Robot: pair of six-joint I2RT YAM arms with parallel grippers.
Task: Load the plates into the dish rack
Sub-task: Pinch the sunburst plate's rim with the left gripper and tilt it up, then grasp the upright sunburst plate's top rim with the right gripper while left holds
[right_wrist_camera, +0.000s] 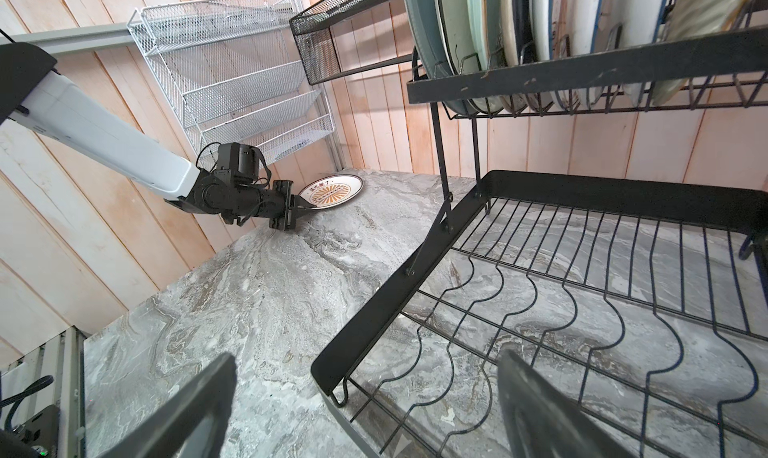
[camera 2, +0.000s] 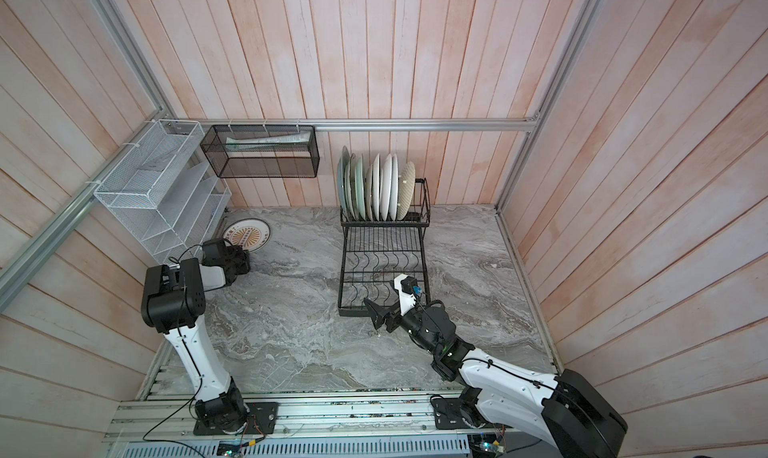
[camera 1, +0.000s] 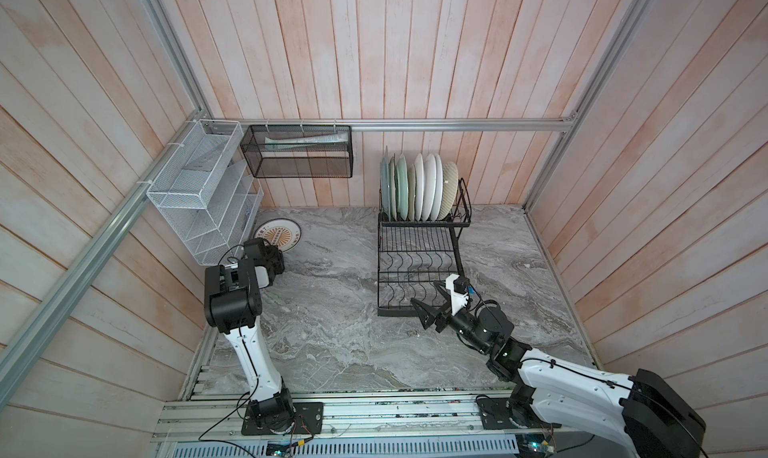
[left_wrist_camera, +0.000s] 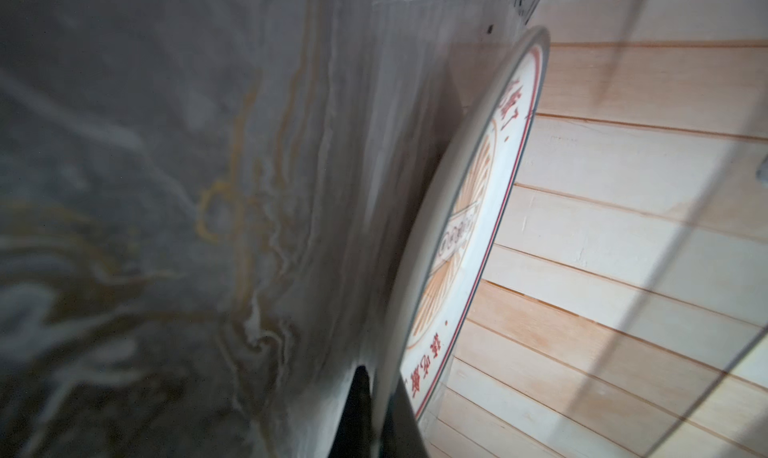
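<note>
A white plate with an orange sunburst and red lettering (camera 1: 277, 233) (camera 2: 246, 234) (right_wrist_camera: 332, 190) lies on the marble counter in the back left corner. My left gripper (camera 1: 281, 255) (camera 2: 244, 260) (left_wrist_camera: 380, 414) (right_wrist_camera: 305, 205) is shut on its near rim, one finger under and one over. Several plates (camera 1: 419, 187) (camera 2: 376, 189) stand upright in the upper tier of the black dish rack (camera 1: 415, 268) (camera 2: 380, 264) (right_wrist_camera: 374, 310). My right gripper (camera 1: 428, 298) (camera 2: 380, 300) (right_wrist_camera: 365, 402) hangs open and empty over the front left corner of the rack's bare lower tier.
A white mesh organizer (camera 1: 199, 194) hangs on the left wall just above the sunburst plate. A black mesh basket (camera 1: 299, 152) hangs on the back wall. Wooden walls close in the counter on three sides.
</note>
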